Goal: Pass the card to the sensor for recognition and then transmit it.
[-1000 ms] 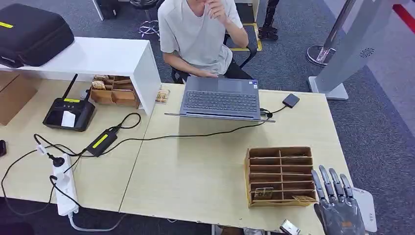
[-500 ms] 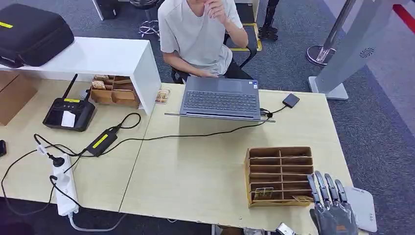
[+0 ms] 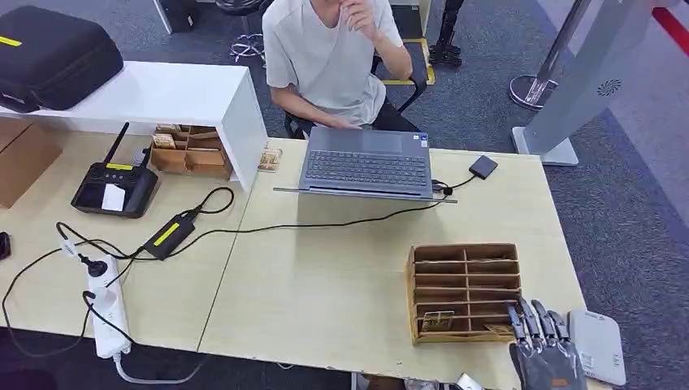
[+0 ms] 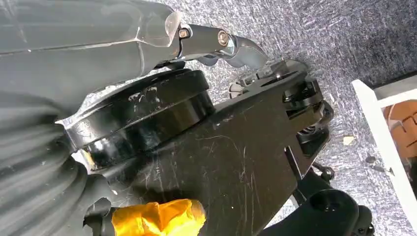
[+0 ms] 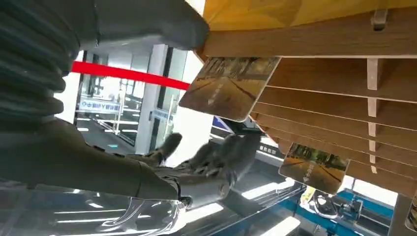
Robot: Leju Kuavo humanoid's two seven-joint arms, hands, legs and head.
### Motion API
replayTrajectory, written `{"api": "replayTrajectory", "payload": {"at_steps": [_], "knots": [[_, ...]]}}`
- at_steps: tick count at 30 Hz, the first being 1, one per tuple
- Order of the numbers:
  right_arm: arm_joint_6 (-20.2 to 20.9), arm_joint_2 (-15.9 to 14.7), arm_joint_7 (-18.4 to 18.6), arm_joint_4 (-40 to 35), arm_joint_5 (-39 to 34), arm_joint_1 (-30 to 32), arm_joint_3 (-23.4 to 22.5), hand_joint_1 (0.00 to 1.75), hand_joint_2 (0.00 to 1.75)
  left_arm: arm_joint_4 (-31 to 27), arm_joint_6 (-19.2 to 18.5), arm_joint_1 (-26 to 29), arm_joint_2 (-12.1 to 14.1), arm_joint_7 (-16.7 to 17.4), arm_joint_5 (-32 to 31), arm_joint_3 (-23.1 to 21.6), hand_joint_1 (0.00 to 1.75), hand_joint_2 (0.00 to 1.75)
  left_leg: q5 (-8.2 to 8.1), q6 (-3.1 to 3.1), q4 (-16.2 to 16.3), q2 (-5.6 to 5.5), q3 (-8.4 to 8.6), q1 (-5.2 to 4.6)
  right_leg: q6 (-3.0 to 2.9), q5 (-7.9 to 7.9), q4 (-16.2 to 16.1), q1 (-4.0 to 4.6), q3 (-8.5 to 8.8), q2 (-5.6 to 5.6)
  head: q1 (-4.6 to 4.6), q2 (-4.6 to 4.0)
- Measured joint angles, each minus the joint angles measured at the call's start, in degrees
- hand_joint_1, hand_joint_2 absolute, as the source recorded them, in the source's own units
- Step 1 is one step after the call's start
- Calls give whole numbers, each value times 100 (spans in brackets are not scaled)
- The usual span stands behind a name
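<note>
Where the head view looks down on the bench (image 3: pixel 325 284), you see the right hand (image 3: pixel 546 349) at the near right corner, fingers straight and apart, holding nothing, its fingertips (image 3: pixel 528 313) at the near edge of the wooden slotted card rack (image 3: pixel 465 291). One card (image 3: pixel 438 320) stands in a near slot on the rack's left side and another card (image 3: pixel 500 329) lies in the nearest slot beside the fingertips. A white card reader (image 3: pixel 597 345) sits just right of the hand. Across the bench a person (image 3: pixel 329 57) sits at a laptop (image 3: pixel 367 162).

In the left wrist view you cannot tell how the left hand (image 4: pixel 216 42) is set.

In the right wrist view the hand's thumb (image 5: pixel 152 19) is by the rack's edge, and a card (image 5: pixel 228 86) juts from a slot between thumb and spread fingers (image 5: pixel 216 162), not clearly gripped.
</note>
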Motion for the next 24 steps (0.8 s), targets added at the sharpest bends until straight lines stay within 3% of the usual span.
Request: {"api": "replayTrajectory", "payload": {"at_steps": [18, 24], "knots": [[-17, 9, 20, -66, 0, -7, 85, 175, 175, 0, 0, -4, 0, 0, 20, 0, 0, 175, 0, 0, 0, 0, 1, 0, 0, 0, 0, 0, 0, 0, 0, 0], [-17, 88, -265, -199, 0, 158, -59, 175, 175, 0, 0, -3, 2, -48, 55, 0, 0, 175, 0, 0, 0, -3, 1, 1, 0, 0, 0, 1, 0, -2, 2, 0]]}}
